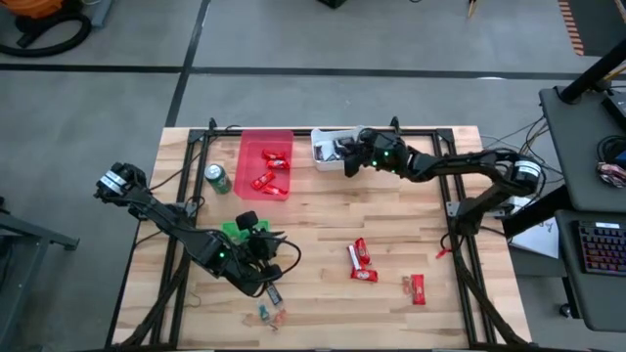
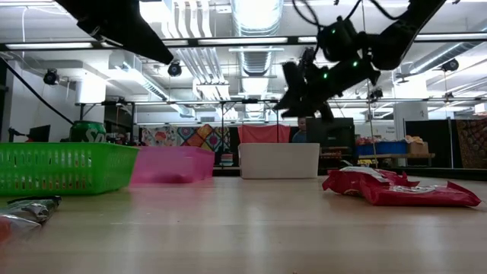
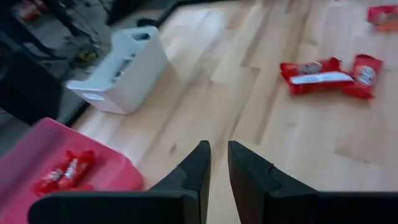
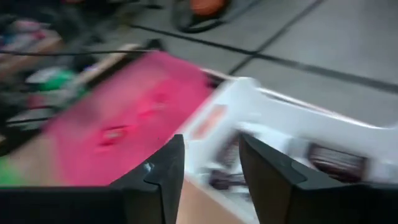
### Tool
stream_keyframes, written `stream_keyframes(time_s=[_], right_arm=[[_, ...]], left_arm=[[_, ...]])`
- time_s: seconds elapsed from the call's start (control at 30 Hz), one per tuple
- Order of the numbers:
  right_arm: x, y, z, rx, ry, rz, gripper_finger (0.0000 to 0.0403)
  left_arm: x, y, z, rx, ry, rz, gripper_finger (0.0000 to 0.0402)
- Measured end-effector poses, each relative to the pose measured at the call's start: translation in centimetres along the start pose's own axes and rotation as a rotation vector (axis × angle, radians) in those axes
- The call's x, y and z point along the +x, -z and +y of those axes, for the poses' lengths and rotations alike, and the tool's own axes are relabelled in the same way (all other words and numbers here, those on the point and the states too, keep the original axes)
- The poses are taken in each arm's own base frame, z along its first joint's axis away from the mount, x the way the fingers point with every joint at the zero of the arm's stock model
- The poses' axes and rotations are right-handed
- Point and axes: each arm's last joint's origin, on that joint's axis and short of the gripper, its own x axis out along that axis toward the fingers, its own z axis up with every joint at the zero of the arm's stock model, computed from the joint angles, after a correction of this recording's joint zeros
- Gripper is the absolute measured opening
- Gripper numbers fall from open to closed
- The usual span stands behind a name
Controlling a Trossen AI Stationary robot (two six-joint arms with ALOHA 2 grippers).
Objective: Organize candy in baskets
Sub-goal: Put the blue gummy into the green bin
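Partly hidden under the left arm in the high view, the green basket (image 1: 233, 230) shows only a sliver left of centre, so what it holds cannot be made out. The left pincer (image 1: 266, 266) hangs at lower centre-left; in its wrist view the fingers (image 3: 194, 168) stand nearly pressed together with a thin gap and nothing between them. Below it, near the bottom edge, lie three small mixed pieces (image 1: 272, 311), too small to tell apart. A green can (image 1: 217, 180) stands at upper left, just beside the red basket (image 1: 252, 142), which holds about four red-wrapped bars (image 1: 268, 172); they overlap, so the count is unsure. Right of it the white basket (image 1: 324, 138) is half covered by the right pincer (image 1: 348, 161), which hovers over it; the dark bars (image 4: 336, 160) inside are blurred and cannot be counted. That pincer's fingers (image 4: 166, 167) are spread apart and empty. On the bare worktop (image 1: 323, 225) at lower right lie four more red bars: three touching (image 1: 360, 260) and one alone (image 1: 418, 287) farther right. So: three baskets, one can, two arms.
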Motion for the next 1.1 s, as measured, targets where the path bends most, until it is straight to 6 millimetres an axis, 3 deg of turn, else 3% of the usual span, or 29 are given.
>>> stream_keyframes(time_s=[0.2,0.4,0.73,0.9,1.1], right_arm=[[-2.0,-1.3,2.3,0.000,-0.289,0.027,0.0156],[-4.5,-1.5,5.4,-0.028,-0.471,0.057,0.0155],[-9.0,-0.2,9.1,-0.110,-0.499,0.397,0.0137],[-10.1,0.9,10.1,-0.155,-0.495,0.537,0.0135],[-11.0,2.2,10.2,-0.170,-0.461,0.663,0.0138]], left_arm=[[0.0,0.2,-0.3,-0.009,0.108,0.075,0.0040],[-0.2,0.5,-0.8,-0.015,0.259,0.183,0.0040],[-0.8,0.6,-1.7,-0.060,0.522,0.370,0.0045],[-1.5,1.6,-3.1,-0.015,0.635,0.453,0.0080],[-2.2,3.4,-4.8,0.075,0.652,0.480,0.0159]])
